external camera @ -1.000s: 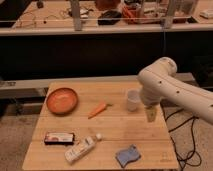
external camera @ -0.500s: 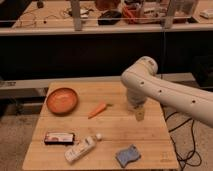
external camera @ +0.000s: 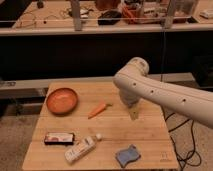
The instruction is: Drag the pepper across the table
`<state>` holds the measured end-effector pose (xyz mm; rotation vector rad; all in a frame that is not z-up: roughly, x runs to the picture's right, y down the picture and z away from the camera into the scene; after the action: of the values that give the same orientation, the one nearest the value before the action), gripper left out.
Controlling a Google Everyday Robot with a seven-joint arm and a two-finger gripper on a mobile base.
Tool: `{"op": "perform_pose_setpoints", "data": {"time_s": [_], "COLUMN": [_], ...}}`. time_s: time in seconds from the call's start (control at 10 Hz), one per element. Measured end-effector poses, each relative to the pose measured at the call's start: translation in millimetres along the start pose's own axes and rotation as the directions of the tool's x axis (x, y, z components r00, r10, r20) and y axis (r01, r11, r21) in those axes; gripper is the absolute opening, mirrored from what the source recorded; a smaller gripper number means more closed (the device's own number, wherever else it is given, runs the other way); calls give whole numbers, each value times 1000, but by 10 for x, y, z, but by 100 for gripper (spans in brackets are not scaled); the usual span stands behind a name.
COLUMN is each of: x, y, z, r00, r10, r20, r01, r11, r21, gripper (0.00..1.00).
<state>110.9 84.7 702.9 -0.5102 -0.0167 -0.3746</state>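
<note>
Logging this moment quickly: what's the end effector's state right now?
End effector: cannot be told; it hangs above the light wooden table, right of the small orange pepper, apart from it.

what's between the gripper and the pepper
Nothing. In the camera view only bare table lies between the pepper and the gripper to its right.
</note>
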Motion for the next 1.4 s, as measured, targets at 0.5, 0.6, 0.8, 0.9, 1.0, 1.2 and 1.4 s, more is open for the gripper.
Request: {"op": "perform_pose_setpoints", "data": {"time_s": [0.5,0.6,0.8,0.9,1.0,1.2,1.4], "x": [-216,-250,-285,-308,-368,-496,-532], "y": [-126,-140,-167,-182,-219,-307,-344], "z": [59,93,139,159,176,208,244], "r00": [997,996,992,990,988,983,978], "r10": [-79,-94,-123,-138,-154,-186,-210], "r20": [3,2,2,2,4,7,10], "r01": [79,94,123,138,153,185,209], "r11": [996,995,991,988,986,980,974], "r21": [37,45,60,64,69,80,86], "gripper": [80,80,80,80,80,80,80]}}
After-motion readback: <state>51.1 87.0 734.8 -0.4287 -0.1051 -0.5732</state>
